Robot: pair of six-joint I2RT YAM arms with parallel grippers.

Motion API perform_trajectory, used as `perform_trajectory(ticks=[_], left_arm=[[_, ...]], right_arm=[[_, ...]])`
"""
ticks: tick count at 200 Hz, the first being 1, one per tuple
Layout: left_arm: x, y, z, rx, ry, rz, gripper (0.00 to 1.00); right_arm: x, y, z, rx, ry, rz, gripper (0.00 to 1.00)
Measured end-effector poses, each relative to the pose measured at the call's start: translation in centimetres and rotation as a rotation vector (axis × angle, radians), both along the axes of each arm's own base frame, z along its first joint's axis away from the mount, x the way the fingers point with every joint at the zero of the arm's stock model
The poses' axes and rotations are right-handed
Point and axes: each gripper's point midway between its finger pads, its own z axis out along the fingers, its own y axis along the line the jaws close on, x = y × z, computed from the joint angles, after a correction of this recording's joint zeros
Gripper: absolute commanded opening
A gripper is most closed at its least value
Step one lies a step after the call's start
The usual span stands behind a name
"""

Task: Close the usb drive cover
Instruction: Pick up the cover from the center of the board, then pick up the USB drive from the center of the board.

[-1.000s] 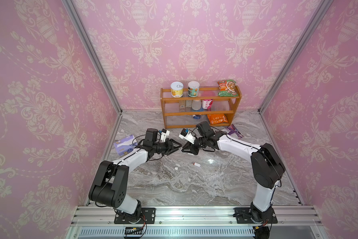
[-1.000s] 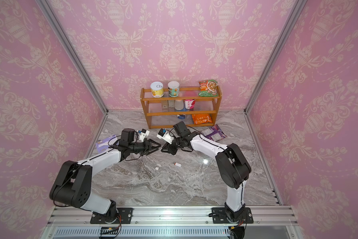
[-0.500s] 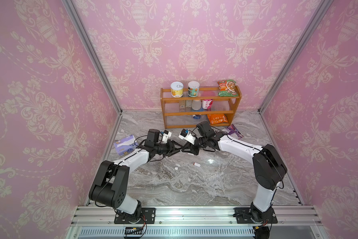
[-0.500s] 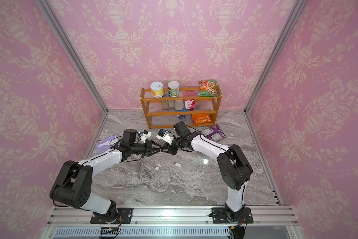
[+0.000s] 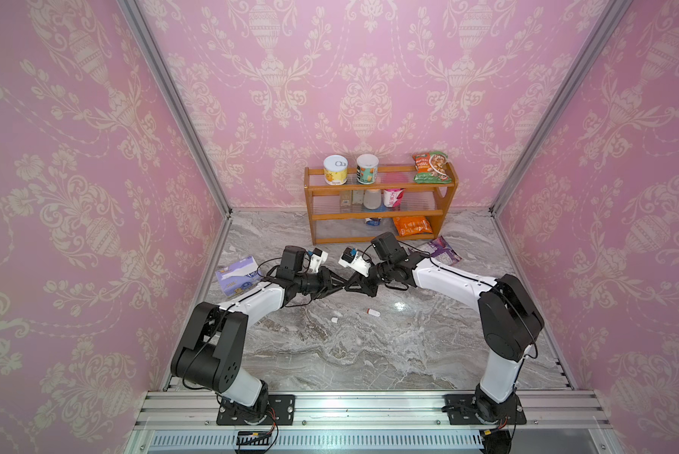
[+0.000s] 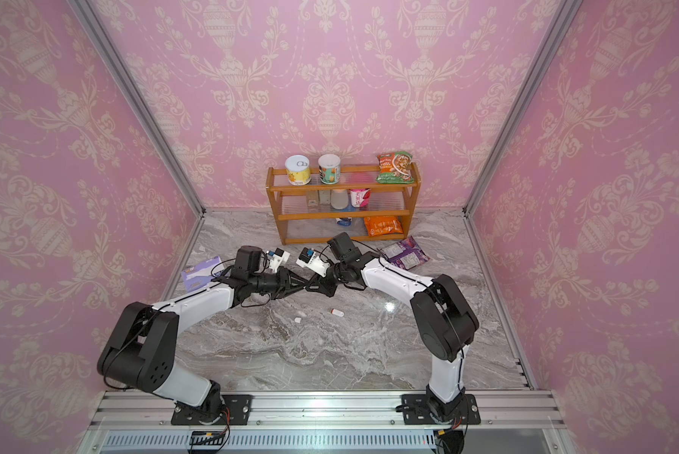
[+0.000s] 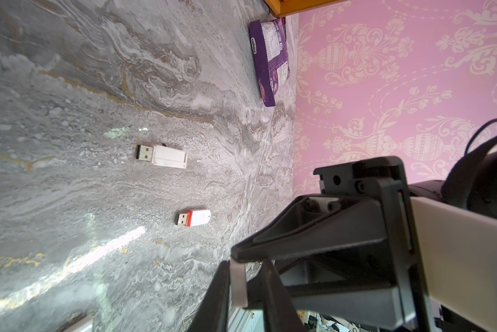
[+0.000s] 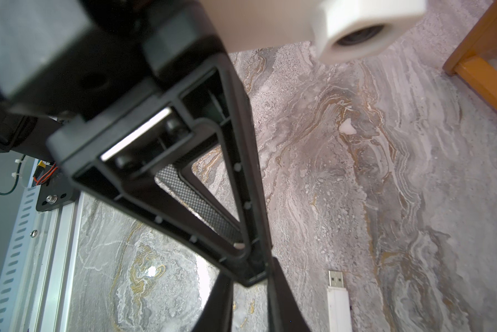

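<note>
The right hand (image 5: 351, 285) is closed, tip to tip with the left hand (image 5: 339, 285). Whether the white piece (image 7: 238, 283) is gripped there cannot be told.

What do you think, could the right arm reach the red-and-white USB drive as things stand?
Probably yes: the red-and-white USB drive lies uncovered on the table near the right gripper, nothing between them.

A robot lab cell dressed like a home is shown: pink wallpapered walls (image 5: 369, 59) are held in an aluminium frame (image 5: 172, 102), a snack shelf (image 5: 381, 191) is set on a marble-look table (image 5: 369, 353), and two arms (image 5: 259, 296) (image 5: 447, 281) are bolted to a rail (image 5: 369, 403).
</note>
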Motion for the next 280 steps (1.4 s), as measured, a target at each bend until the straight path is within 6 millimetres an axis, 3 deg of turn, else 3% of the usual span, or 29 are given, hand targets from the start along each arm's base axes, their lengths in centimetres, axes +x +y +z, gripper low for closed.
perform_trajectory(ticks=[36,66,86,118,142,200,237,280], left_arm=[[0.1,0.0,-0.4,0.005,0.011,0.002,0.12],[0.1,0.0,-0.9,0.009,0.022,0.002,0.03],[0.1,0.0,-1.0,0.010,0.026,0.001,0.00],[0.0,-0.4,-1.0,0.008,0.019,-0.007,0.00],[0.0,-0.5,-1.2,0.011,0.029,-0.005,0.00],[0.4,0.0,-4.9,0.009,0.210,0.075,0.00],[1.5,1.9,-6.1,-0.054,0.333,0.220,0.00],[1.5,4.0,-7.3,-0.116,0.525,0.397,0.00]], right_arm=[[0.1,0.0,-0.2,0.000,-0.001,-0.010,0.15],[0.2,-0.1,-0.6,0.002,0.001,-0.022,0.19],[0.2,-0.1,-0.7,0.003,0.003,-0.025,0.25],[0.4,0.1,-0.5,0.014,-0.010,-0.026,0.47],[0.5,0.1,-0.4,0.019,-0.013,-0.029,0.54],[0.7,-1.4,-1.7,-0.041,-0.059,-0.072,0.59],[0.8,-3.4,-1.8,-0.115,-0.127,-0.111,0.61],[1.6,-5.1,-3.1,-0.229,-0.191,-0.137,0.62]])
